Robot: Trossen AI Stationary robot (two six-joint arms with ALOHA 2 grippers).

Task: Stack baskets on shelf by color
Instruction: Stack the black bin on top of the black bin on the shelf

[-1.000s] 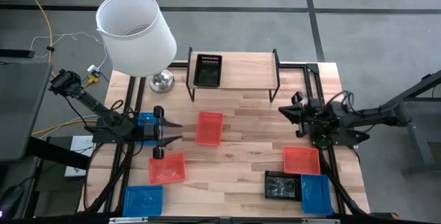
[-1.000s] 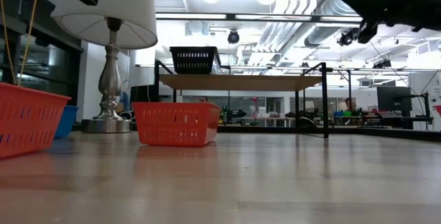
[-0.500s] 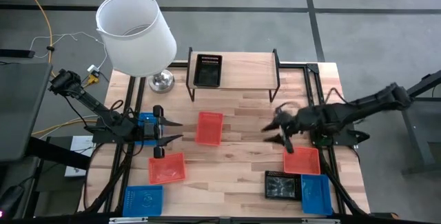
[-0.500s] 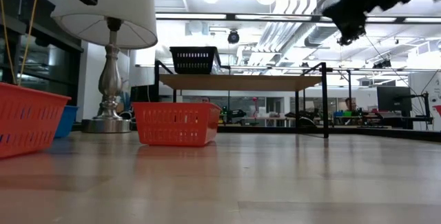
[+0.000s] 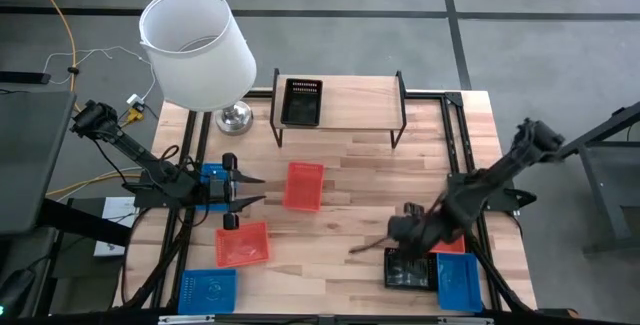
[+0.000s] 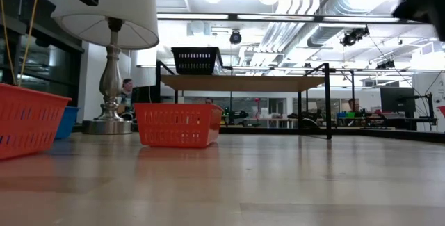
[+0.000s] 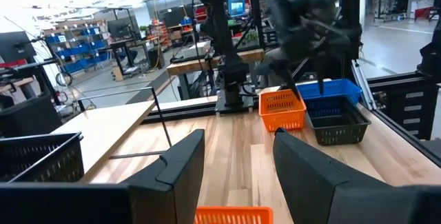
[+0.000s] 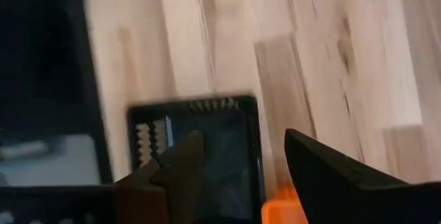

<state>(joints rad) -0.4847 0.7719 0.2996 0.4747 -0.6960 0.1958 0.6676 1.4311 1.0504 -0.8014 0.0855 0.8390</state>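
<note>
The right tool (image 5: 372, 247) hung low over the near right part of the counter (image 5: 350, 185), its two fingers half open and holding nothing. It hung above the black mesh basket (image 5: 408, 270) that lay on the counter, over that basket's back part as the overhead camera showed it. In the right wrist view the same black basket (image 8: 200, 155) lay flat below the parted fingers (image 8: 331, 176), with a sliver of orange at its edge. A blue basket (image 5: 459, 281) touched the black one on its right, and a red-orange basket (image 5: 446, 243) lay just behind them, partly hidden under the right arm.

The left tool (image 5: 252, 191) hovered at the left side of the counter, fingers apart and empty, pointing toward the middle. Just ahead of it a red-orange basket (image 5: 304, 185) sat on the counter, and another red-orange basket (image 5: 242, 244) lay near the front left, with a blue basket (image 5: 207, 290) at the front left corner.

The shelf (image 5: 340, 100) stood at the back of the counter, and one black basket (image 5: 301, 102) rested on its wooden top toward the left end. A white-shaded lamp (image 5: 197, 47) stood left of the shelf. In the low view a person (image 6: 126, 90) showed in the room beyond.
</note>
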